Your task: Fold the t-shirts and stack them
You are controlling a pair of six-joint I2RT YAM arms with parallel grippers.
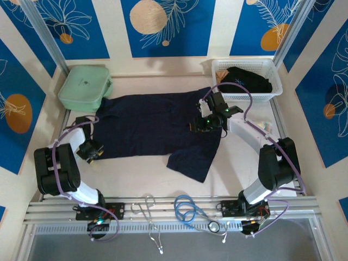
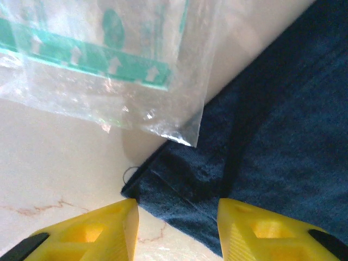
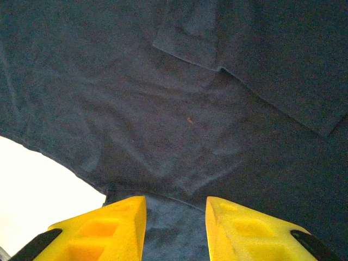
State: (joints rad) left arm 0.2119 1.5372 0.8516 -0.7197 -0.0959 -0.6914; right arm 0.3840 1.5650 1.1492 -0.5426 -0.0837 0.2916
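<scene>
Although the job called for folded, stacked shirts, the desk (image 1: 136, 174) showed neither a fold nor a stack. The navy shirt (image 1: 147, 128) lay spread flat and sideways across the middle of the desk, with its hem toward the left edge and one sleeve trailing toward the near edge. A white basket (image 1: 274, 81) sat in the far right corner with the second shirt (image 1: 247, 80) heaped inside it, untouched. A green case (image 1: 84, 87) sat in the far left corner.

The right gripper (image 1: 209, 122) was above the shirt's right end, near the collar. Its wrist view put cloth between its yellow fingers (image 3: 109, 228), but I could not tell whether that cloth was pinched or merely lay under them. The left gripper (image 2: 176, 209) was at the hem's near corner, jaws apart on either side of that corner and not yet gripping it. A clear plastic bag (image 2: 109, 65) lay just beside that corner.

I judged the first fold as only being set up, so nearly everything was left to do.
</scene>
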